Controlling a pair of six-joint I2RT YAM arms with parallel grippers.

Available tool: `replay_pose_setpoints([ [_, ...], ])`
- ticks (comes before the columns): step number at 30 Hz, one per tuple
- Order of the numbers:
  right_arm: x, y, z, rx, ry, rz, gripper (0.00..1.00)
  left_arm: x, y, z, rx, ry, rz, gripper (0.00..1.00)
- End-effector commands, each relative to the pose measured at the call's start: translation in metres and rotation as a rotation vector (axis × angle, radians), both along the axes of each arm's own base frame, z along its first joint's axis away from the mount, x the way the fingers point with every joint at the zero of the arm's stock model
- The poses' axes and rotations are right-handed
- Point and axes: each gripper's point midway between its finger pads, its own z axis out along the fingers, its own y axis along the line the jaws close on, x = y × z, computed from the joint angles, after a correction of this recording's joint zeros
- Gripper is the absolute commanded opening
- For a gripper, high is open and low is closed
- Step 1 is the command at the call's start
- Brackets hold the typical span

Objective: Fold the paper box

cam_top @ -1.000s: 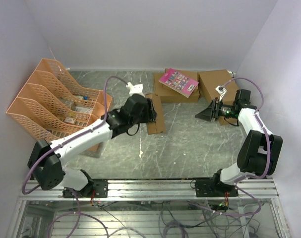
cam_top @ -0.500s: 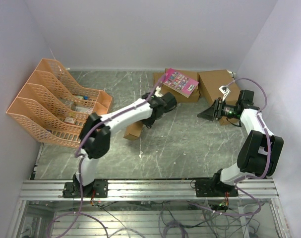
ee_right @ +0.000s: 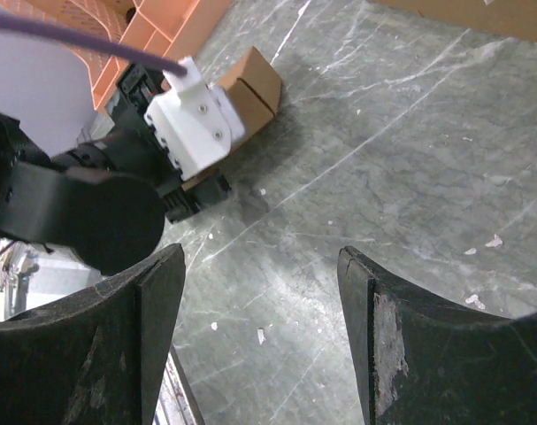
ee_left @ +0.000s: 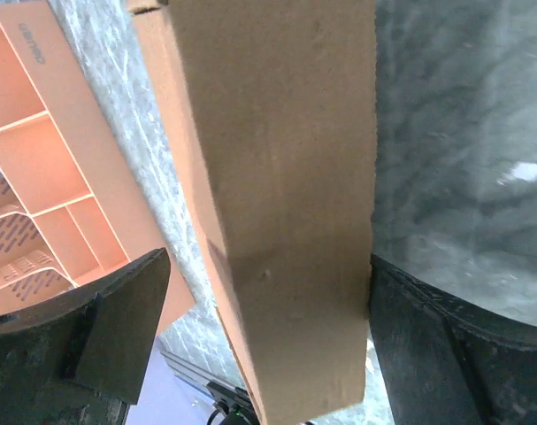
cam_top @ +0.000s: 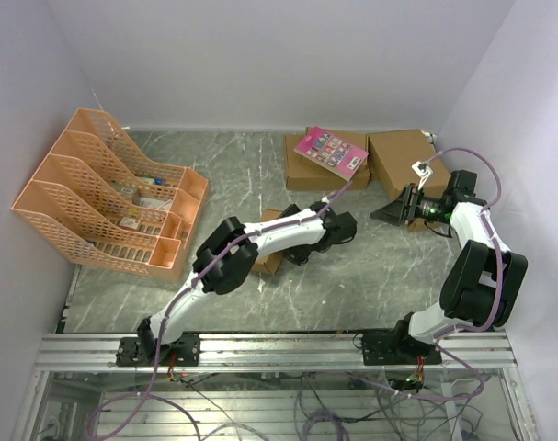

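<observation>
The paper box (cam_top: pixel 267 261) is seen as a closed oblong body on the table (cam_top: pixel 380 276), near the middle. No loose flap is shown, so the folding is judged nearly finished, though the ends cannot be checked. The left gripper (ee_left: pixel 268 301) is spread open astride the box. The right gripper (ee_right: pixel 259 292) is held open and empty, well apart at the right. Orange trays (cam_top: pixel 104 197) stand near on the left. The larger boxes (cam_top: pixel 403 158) and a pink booklet (cam_top: pixel 331 152) lie far, out of the way.
</observation>
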Motion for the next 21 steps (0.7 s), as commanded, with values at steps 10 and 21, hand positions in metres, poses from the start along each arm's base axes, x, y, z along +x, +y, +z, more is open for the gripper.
replay_pose_setpoints([
  [10,0.0,-0.008,0.006,0.028,-0.018,-0.005,0.69,-0.047,-0.055,-0.006,-0.1,0.071,-0.224,1.0],
  [21,-0.011,-0.005,-0.004,-0.05,-0.12,0.065,0.58,-0.052,-0.081,0.067,-0.748,0.062,-0.224,0.98],
])
